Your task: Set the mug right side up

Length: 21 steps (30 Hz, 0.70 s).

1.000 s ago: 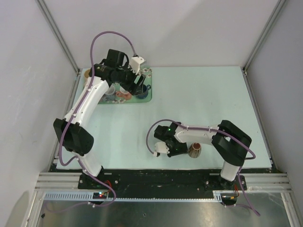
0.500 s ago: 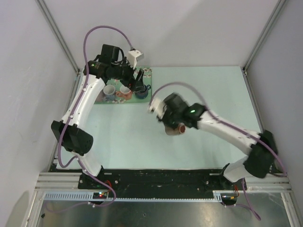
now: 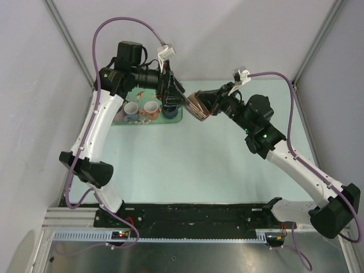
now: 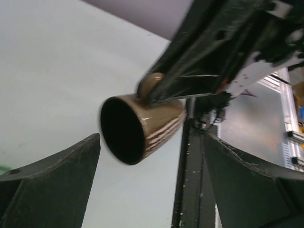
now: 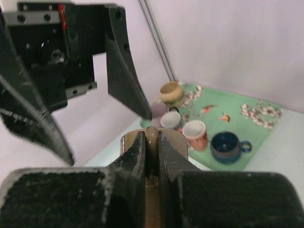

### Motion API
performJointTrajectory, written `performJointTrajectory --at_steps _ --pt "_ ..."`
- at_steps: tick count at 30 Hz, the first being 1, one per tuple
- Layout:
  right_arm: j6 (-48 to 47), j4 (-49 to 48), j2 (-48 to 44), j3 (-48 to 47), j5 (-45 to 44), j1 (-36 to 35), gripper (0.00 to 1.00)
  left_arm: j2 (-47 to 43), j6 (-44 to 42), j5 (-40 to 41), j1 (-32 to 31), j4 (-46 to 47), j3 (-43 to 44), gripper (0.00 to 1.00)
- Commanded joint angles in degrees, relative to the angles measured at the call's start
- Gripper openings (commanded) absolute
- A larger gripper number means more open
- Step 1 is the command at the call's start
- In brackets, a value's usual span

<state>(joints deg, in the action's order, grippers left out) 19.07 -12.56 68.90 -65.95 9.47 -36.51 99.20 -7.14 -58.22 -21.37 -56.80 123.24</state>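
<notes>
Striped mug [image 4: 142, 128] hangs by its handle [image 4: 151, 84] in the clamped right gripper [image 5: 151, 138]; left gripper [image 3: 177, 95] (jaws wide apart) should close squarely around it.

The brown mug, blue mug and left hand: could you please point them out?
brown mug [image 4: 164, 124], left wrist view, striped side.
blue mug [image 5: 227, 145], right wrist view, dark inside.
left hand [image 3: 178, 96], top view, between fingertips.
</notes>
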Motion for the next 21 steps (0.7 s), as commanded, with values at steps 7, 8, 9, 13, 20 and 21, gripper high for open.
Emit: performJointTrajectory --at_steps 7,8,9,13,20,21 --pt "6.86 -20.33 0.54 -0.32 -2.77 0.15 0.0 0.09 6.6 -8.48 -2.83 0.24 3.92 0.77" --pt "6.86 -20.8 0.62 -0.32 -2.56 0.23 0.0 0.24 6.65 -8.18 -2.86 0.22 3.75 0.74" --pt "6.86 -21.26 0.8 -0.32 -2.37 0.4 0.0 0.48 6.67 -7.72 -2.92 0.25 3.54 0.71" --pt "7.67 -22.99 2.28 -0.32 -1.25 0.92 0.0 1.54 8.1 -7.67 -3.55 0.19 4.0 0.45" --pt "7.25 -20.46 4.93 -0.33 0.65 2.89 0.16 2.74 1.62 10.28 -3.04 0.2 2.92 0.01" --pt "6.75 -18.67 5.06 -0.32 -0.06 3.09 0.36 3.36 -0.11 15.22 -2.48 0.15 2.77 0.0"
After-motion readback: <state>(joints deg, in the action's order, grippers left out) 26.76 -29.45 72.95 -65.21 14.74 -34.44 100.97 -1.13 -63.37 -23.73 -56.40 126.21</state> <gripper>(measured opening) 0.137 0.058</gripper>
